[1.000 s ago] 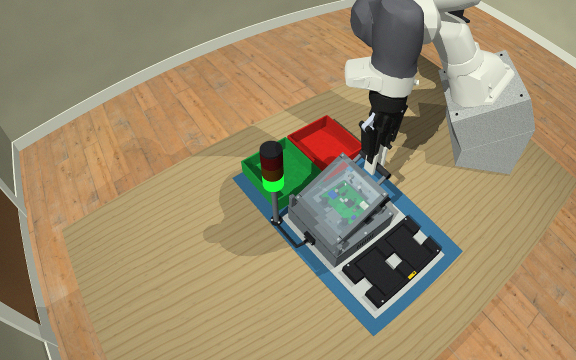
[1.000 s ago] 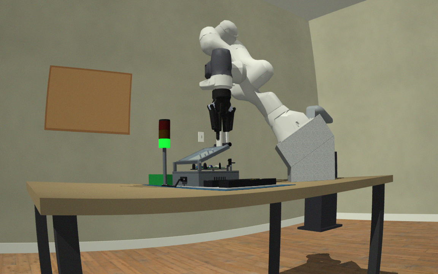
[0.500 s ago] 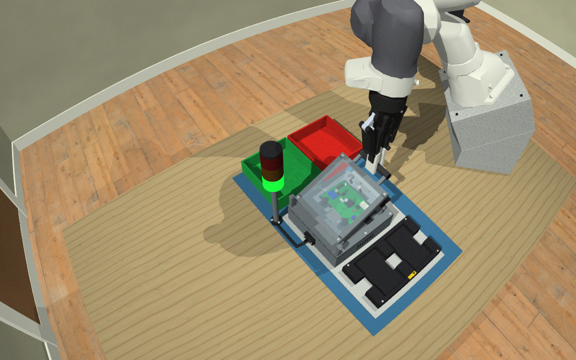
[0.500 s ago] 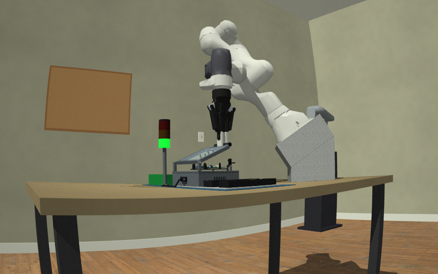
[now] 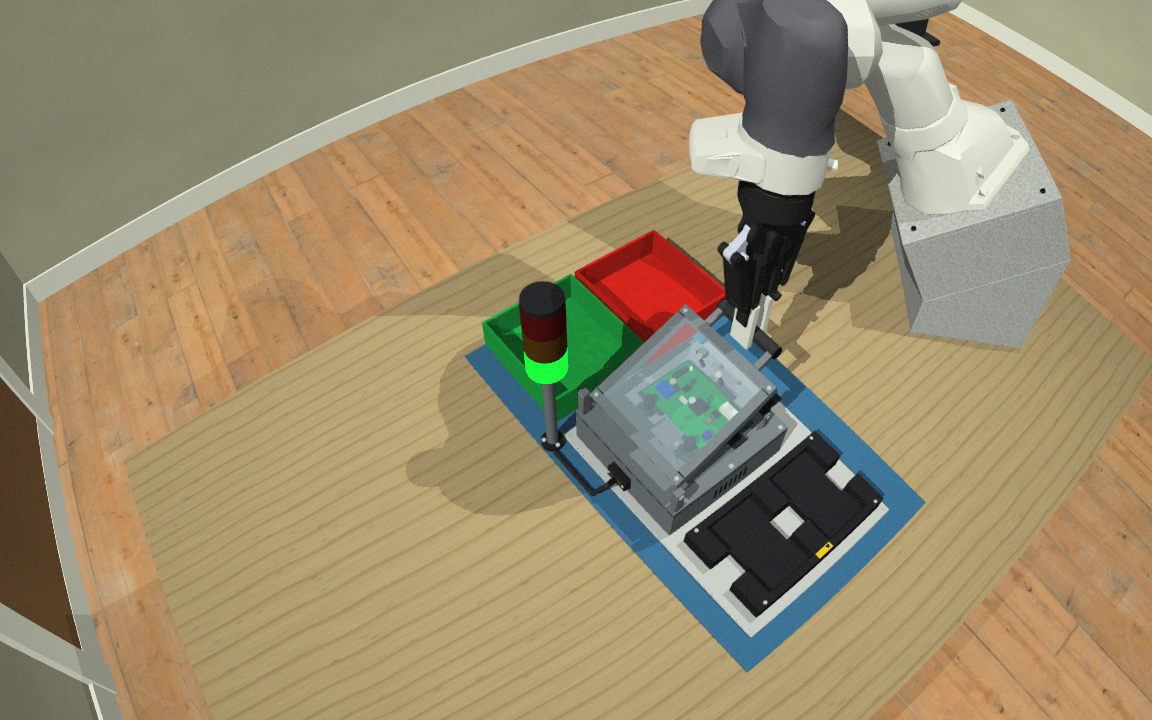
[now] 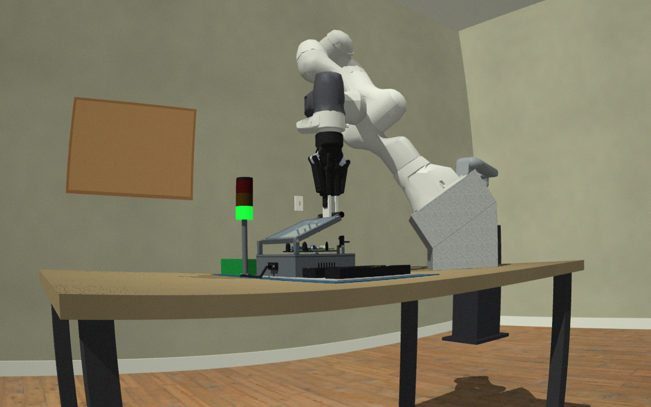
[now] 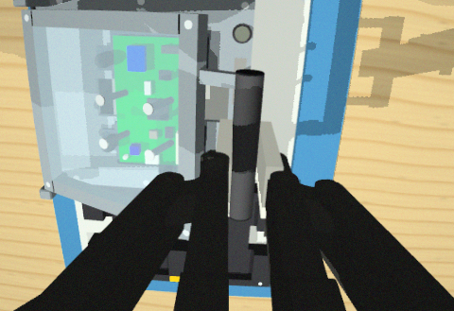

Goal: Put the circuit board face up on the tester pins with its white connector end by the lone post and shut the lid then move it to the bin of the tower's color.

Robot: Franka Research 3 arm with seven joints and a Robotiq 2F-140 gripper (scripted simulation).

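Gripping the lid's handle [image 7: 245, 122], gripper [image 7: 246, 166] — tower [image 5: 545, 360] green in top view.

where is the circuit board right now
The circuit board lies inside the tester under the half-raised clear lid, in the top view just right of the signal tower showing green.

The tester's clear lid [image 5: 692, 380] stands part-raised, slanting over the circuit board [image 5: 686, 402] and leaving only a wedge-shaped gap on the handle side. The end effector [image 7: 241, 166], clamped on the lid handle [image 7: 246, 122], fills that entrance. Behind, the red bin [image 5: 650, 279], green bin [image 5: 593, 344] and signal tower [image 5: 544, 333] wall the far side; the black tray [image 5: 781, 523] lies low in front.
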